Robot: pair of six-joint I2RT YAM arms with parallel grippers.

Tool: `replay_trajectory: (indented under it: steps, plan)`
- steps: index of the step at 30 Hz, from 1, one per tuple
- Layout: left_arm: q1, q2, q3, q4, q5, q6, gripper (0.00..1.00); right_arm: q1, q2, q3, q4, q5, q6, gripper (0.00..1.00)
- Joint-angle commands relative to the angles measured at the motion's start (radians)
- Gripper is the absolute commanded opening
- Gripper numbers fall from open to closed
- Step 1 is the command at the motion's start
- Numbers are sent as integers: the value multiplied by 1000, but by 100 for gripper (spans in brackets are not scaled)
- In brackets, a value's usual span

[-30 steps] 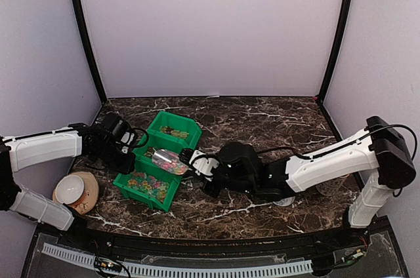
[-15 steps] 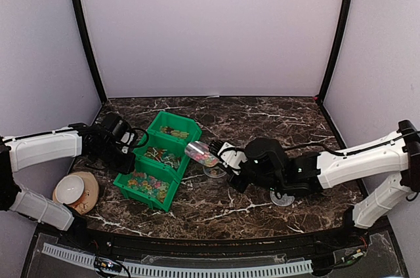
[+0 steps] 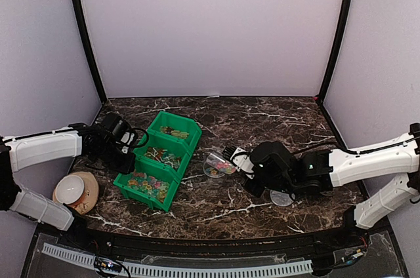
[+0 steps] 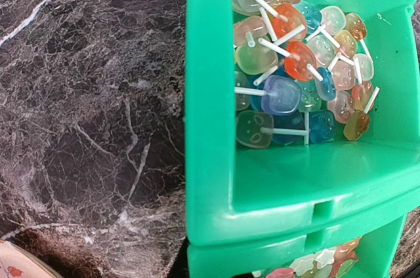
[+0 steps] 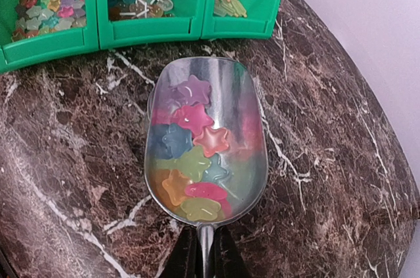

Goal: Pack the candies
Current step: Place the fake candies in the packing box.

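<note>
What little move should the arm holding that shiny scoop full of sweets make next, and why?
Probably tip the scoop forward to pour. The right gripper grips its handle, it is loaded with star-shaped candies, and it seems to hang right above the clear tub beside the green bins.

Marble table [image 3: 262,114], green bins [image 3: 139,196], clear lid [image 3: 282,198]
</note>
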Motion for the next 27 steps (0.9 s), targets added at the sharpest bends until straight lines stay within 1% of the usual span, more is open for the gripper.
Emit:
replay_trajectory:
  steps: [1, 16, 27]
  plan:
    - [-6, -39, 54, 131, 25, -22, 0, -5, -8, 62, -121, 35, 41, 0]
    - [-6, -36, 55, 130, 26, -23, 0, -5, 58, 186, -362, 56, 63, 0]
    - [-5, -39, 55, 130, 26, -22, 0, -4, 100, 272, -491, 71, 46, 0]
